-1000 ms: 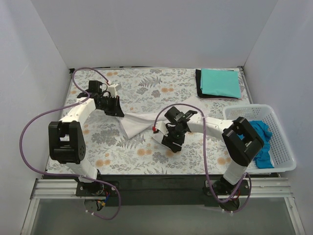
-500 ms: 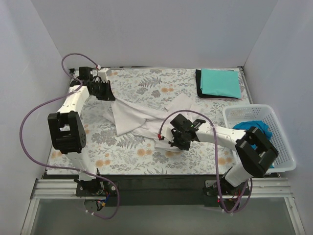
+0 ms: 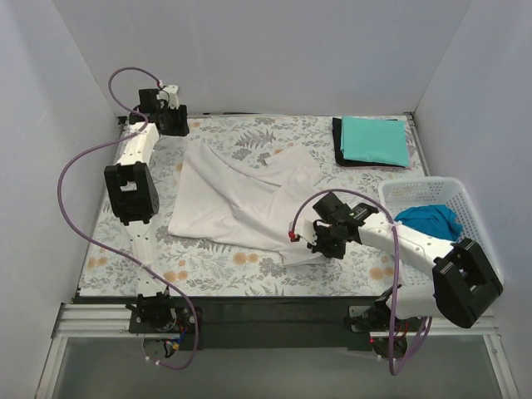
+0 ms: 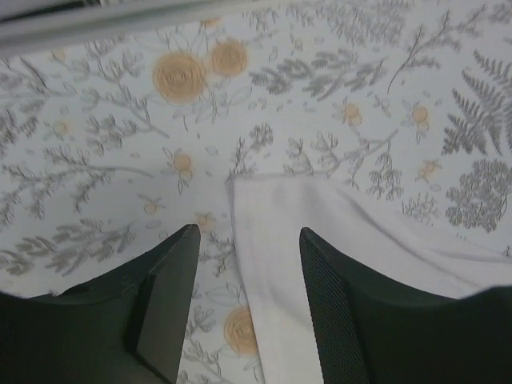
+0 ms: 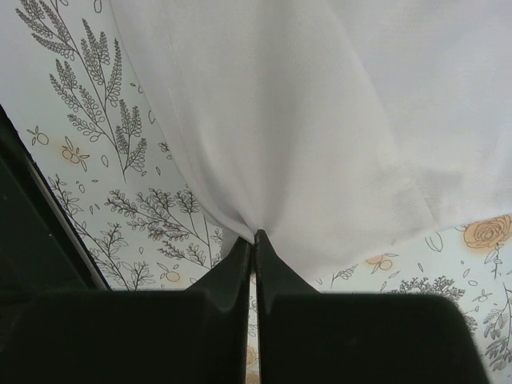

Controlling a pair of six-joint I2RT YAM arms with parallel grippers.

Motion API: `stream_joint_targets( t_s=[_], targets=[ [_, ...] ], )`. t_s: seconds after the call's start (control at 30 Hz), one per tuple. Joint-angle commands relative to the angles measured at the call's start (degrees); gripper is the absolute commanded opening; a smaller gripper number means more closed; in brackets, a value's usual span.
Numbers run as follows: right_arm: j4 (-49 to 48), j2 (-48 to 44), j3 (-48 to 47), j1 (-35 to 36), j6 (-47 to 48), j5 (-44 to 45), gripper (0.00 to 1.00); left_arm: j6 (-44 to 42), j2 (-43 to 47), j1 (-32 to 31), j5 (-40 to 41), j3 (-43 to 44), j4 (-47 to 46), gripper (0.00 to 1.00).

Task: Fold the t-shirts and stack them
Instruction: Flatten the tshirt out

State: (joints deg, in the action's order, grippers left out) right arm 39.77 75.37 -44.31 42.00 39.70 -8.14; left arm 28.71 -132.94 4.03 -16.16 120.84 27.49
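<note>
A white t-shirt lies spread across the middle of the floral table cloth. My left gripper is at the far left corner, open. In its wrist view the left gripper hangs over a corner of the white t-shirt that lies flat between the jaws. My right gripper is at the shirt's near right edge. Seen from the right wrist, that gripper is shut on a pinch of the white t-shirt. A folded teal t-shirt sits on a dark t-shirt at the back right.
A white lattice basket stands at the right edge with a bright blue t-shirt in it. Purple cables loop off both arms. White walls close in the table on three sides.
The left gripper drew the shirt corner toward the far left and opened, letting it go. The right gripper shut on the near edge and moved right. The shirt now lies spread out.
</note>
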Motion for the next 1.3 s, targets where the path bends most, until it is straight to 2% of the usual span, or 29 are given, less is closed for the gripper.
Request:
stream_joint_targets(
  t_s=[0.0,0.07,0.1,0.13,0.17,0.2,0.23,0.33,0.57,0.73,0.77,0.9,0.97,1.07,1.1,1.13,1.17,1.27],
  targets=[
    [1.72,-0.84,-4.54,-2.88,1.08,-3.10,0.01,-1.37,4.69,3.33,-2.53,0.31,8.28,0.52],
    [1.72,-0.40,-7.09,-4.55,0.64,-4.24,0.01,-4.51,9.96,5.80,-10.60,-5.41,9.86,0.52],
    [1.63,-0.32,-7.71,-4.82,0.64,-4.60,0.01,-7.67,15.55,7.81,-18.13,-12.74,12.83,0.52],
    [1.54,0.03,-8.50,-5.34,0.73,-4.60,0.01,-10.66,19.18,8.53,-20.72,-16.47,14.34,0.52],
    [1.19,0.30,-10.68,-6.04,1.16,-4.69,0.01,-13.30,22.52,8.97,-21.97,-21.30,15.48,0.52],
    [1.01,0.74,-12.62,-7.18,1.08,-5.47,0.01,-19.77,28.47,9.15,-23.11,-25.52,18.45,0.52],
    [1.01,2.13,-14.55,-9.63,0.82,-6.35,0.01,-22.09,30.88,9.15,-23.21,-33.65,19.87,0.52],
    [1.45,4.77,-22.47,-12.72,-0.68,-9.87,0.01,-22.91,36.95,9.06,-22.08,-46.07,20.94,0.53],
    [2.51,4.69,-34.43,-13.61,-1.56,-11.54,0.01,-18.96,41.45,8.01,-18.22,-59.64,14.62,0.58],
    [1.80,6.10,-38.47,-14.84,-3.58,-13.66,0.01,-13.95,37.94,4.06,-9.77,-60.72,8.46,0.59],
    [1.54,6.19,-38.65,-15.01,-3.75,-13.48,0.01,-13.07,37.15,3.53,-8.89,-60.46,8.29,0.68],
    [1.19,4.96,-38.30,-15.46,-3.41,-13.92,0.01,-10.61,35.31,0.81,-1.61,-62.03,3.65,0.67],
    [1.19,3.73,-36.73,-15.54,-2.97,-14.01,0.01,-9.64,33.99,0.10,0.07,-61.86,3.01,0.63],
    [1.36,0.84,-34.01,-15.63,-1.39,-14.09,0.01,-8.84,31.61,-0.78,1.40,-61.34,3.36,0.38],
    [1.71,-0.22,-32.08,-15.63,-0.25,-14.09,0.01,-9.19,31.69,-0.87,0.96,-61.25,4.67,0.13],
    [1.72,-1.53,-30.93,-15.54,0.72,-14.09,0.01,-9.28,33.00,-0.69,-0.96,-61.07,5.64,0.05],
    [2.06,-4.24,-29.96,-15.63,1.42,-14.01,0.01,-9.63,34.23,-0.34,-2.45,-60.55,6.78,0.00],
    [3.03,-10.32,-26.88,-15.63,4.67,-12.95,0.01,-12.09,41.70,1.50,-10.01,-57.40,14.59,0.00]
  ],
)
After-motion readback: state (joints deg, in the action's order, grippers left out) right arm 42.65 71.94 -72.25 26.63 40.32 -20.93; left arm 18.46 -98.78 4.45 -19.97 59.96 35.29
